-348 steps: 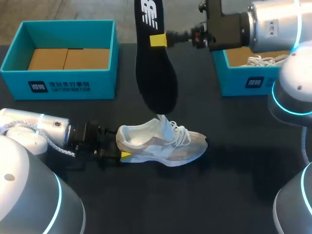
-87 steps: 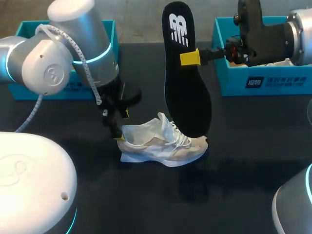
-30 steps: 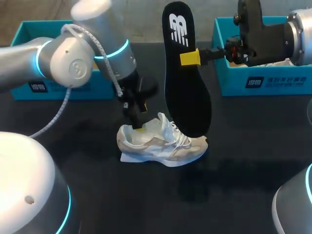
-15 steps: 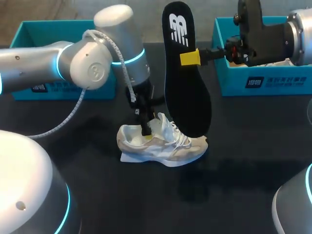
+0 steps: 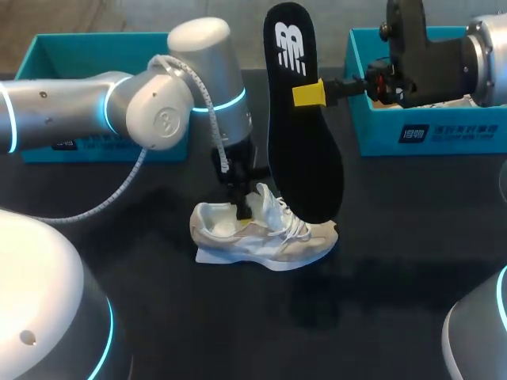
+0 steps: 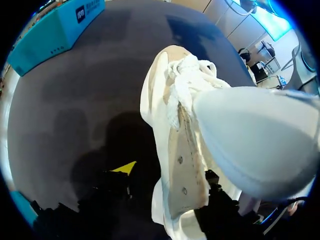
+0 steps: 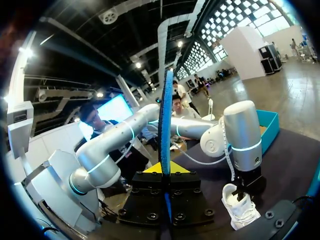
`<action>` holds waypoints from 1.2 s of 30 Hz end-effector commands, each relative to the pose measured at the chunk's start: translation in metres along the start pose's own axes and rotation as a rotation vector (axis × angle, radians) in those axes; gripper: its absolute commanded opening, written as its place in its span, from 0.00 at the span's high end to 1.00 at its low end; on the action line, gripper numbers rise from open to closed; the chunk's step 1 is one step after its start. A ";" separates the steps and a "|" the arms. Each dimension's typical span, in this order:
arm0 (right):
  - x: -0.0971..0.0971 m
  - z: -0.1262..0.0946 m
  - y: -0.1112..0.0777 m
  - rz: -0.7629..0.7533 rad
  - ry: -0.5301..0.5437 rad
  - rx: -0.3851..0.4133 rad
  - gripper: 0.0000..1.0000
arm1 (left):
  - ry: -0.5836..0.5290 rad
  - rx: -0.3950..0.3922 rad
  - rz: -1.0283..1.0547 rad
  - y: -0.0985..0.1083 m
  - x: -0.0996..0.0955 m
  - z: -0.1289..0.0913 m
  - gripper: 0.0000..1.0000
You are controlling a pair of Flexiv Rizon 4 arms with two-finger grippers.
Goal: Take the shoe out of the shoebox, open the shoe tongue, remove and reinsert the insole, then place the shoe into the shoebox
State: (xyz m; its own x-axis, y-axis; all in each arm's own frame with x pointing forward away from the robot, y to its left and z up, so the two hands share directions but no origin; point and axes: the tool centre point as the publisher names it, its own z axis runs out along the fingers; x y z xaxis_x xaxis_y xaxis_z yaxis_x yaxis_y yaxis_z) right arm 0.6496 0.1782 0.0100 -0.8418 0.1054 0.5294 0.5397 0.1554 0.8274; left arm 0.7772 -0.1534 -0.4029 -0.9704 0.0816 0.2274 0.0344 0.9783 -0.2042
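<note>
While right tool (image 5: 307, 93) clamps white-logoed insole (image 5: 305, 170), left tool (image 5: 241, 209) at shoe (image 5: 273, 239), grip unclear

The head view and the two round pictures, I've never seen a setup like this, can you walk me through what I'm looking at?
This is a robot with two arms, left and right, at a dark table. The head view looks down from above and behind it. Each round picture comes from a camera on one arm's wrist.

On the table lies a white shoe. At the back stand two teal shoeboxes, one on the left and one on the right.

The left gripper is down at the shoe's opening, so the left wrist view shows the shoe very close. The right gripper has its fingers shut on a black insole, held upright in the air over the shoe. Its wrist view sees the insole edge-on.
</note>
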 end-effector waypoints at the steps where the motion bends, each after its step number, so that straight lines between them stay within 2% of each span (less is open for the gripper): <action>1: -0.001 0.002 0.000 0.000 0.000 0.000 1.00 | 0.003 0.000 -0.001 0.001 0.000 0.002 0.69; 2: -0.001 0.002 0.000 0.000 0.000 0.000 1.00 | 0.004 0.000 -0.002 0.001 0.000 0.002 0.71; 3: -0.001 0.002 0.000 0.000 0.000 0.000 1.00 | 0.003 0.000 -0.002 0.002 0.001 0.002 0.81; 6: -0.001 0.002 0.000 0.000 0.000 0.000 1.00 | 0.005 0.005 -0.006 0.004 0.001 0.002 1.00; 15: -0.001 0.002 0.000 0.000 0.000 0.000 1.00 | 0.018 -0.001 0.042 0.005 0.006 -0.005 1.00; 24: -0.001 0.002 0.000 0.000 0.000 0.000 1.00 | 0.074 -0.077 0.187 0.000 0.012 -0.020 1.00; 28: -0.001 0.002 0.000 0.000 0.000 0.000 1.00 | 0.090 -0.099 0.240 0.001 0.008 -0.024 1.00; 31: -0.001 0.002 0.000 0.000 0.000 0.000 1.00 | 0.147 -0.090 0.306 0.002 0.003 -0.025 1.00; 36: -0.001 0.002 0.000 0.000 0.000 0.000 1.00 | 0.237 -0.124 0.439 0.003 -0.006 -0.027 1.00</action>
State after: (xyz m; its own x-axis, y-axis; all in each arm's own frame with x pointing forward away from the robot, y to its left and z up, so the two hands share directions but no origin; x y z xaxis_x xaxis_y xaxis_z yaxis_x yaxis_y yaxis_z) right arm 0.6496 0.1782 0.0100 -0.8418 0.1054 0.5294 0.5397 0.1554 0.8274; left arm 0.7776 -0.1401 -0.3784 -0.8320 0.4758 0.2852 0.4289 0.8779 -0.2132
